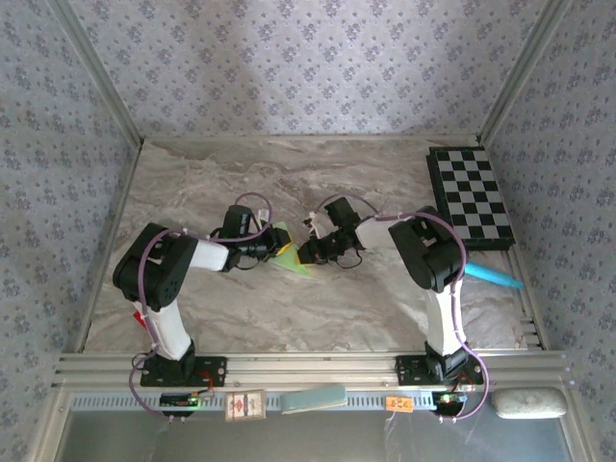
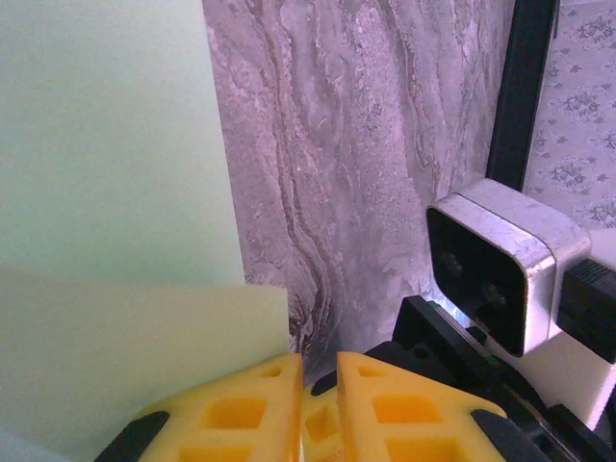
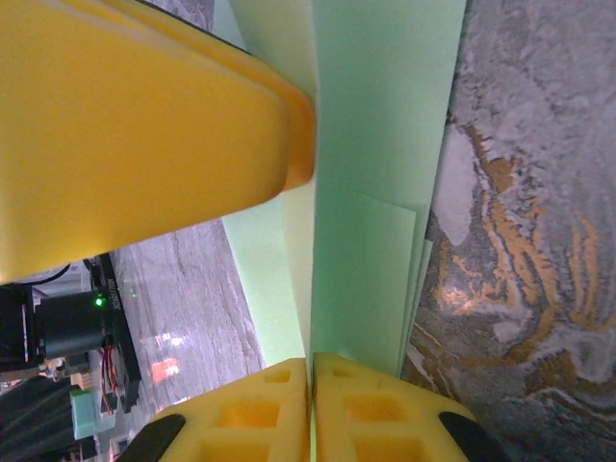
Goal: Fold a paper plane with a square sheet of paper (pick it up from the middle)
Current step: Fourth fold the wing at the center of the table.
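Observation:
The paper plane (image 1: 289, 258) is a pale green folded sheet lying mid-table between the two grippers. My right gripper (image 1: 306, 252) meets it from the right. In the right wrist view its fingers (image 3: 312, 361) are shut on an upright fold of the paper (image 3: 375, 144), and green shows in the slit between them. My left gripper (image 1: 277, 241) is on the paper's left side. Its fingers (image 2: 318, 361) stand together with a thin slit and nothing between them; the paper (image 2: 106, 192) lies to their left. A yellow left finger (image 3: 144, 125) rests against the paper.
A black-and-white chessboard (image 1: 472, 197) lies at the back right, with a light-blue object (image 1: 496, 277) in front of it. A pale card (image 1: 313, 397) and a grey pad (image 1: 529, 402) sit on the front rail. The right wrist camera housing (image 2: 500, 260) is close by.

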Robot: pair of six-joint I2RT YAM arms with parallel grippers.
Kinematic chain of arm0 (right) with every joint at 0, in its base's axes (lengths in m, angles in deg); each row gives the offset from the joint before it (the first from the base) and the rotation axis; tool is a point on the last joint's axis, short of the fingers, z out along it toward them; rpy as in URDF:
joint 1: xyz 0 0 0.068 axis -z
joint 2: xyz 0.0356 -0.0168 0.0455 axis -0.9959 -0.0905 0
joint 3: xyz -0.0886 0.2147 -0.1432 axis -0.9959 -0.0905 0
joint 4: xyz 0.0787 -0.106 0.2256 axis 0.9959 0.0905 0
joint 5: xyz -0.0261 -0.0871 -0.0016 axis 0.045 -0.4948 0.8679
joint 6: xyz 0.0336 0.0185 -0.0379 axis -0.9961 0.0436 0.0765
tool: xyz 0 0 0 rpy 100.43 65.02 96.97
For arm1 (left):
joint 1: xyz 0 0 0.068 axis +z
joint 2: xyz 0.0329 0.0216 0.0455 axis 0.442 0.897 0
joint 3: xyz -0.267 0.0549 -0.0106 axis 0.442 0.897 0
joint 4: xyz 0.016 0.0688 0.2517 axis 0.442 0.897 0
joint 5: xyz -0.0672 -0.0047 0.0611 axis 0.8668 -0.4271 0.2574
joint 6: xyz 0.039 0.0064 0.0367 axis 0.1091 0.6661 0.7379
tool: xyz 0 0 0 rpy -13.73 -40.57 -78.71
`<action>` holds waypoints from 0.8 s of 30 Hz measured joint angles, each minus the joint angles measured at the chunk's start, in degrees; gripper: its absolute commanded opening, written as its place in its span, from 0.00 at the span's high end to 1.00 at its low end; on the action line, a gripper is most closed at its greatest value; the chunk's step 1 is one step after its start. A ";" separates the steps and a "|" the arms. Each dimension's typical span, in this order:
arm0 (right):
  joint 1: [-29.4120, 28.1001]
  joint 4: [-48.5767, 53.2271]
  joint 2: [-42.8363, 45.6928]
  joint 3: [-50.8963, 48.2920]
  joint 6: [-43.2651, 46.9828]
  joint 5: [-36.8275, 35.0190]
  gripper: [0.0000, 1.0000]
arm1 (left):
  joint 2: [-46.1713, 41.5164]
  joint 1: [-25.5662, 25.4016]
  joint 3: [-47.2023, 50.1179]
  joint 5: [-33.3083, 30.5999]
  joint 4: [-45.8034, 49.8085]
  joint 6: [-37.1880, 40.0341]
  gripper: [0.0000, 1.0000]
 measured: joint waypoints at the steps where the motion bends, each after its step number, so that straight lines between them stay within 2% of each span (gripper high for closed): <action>1: 0.00 0.02 0.00 0.00 0.04 0.00 0.87 | 0.15 0.00 -0.09 0.09 0.04 0.00 0.84; 6: -0.04 0.02 0.04 0.00 0.20 -0.04 0.87 | 1.25 0.00 -1.25 0.83 0.07 0.02 0.84; 15: -0.13 -0.04 0.04 -0.11 0.17 -1.05 0.96 | 1.62 0.00 -2.12 1.29 0.09 0.02 0.82; 24: 0.11 -4.44 0.46 -2.32 -0.98 -0.35 1.00 | -4.81 0.22 0.02 0.87 0.83 0.00 0.78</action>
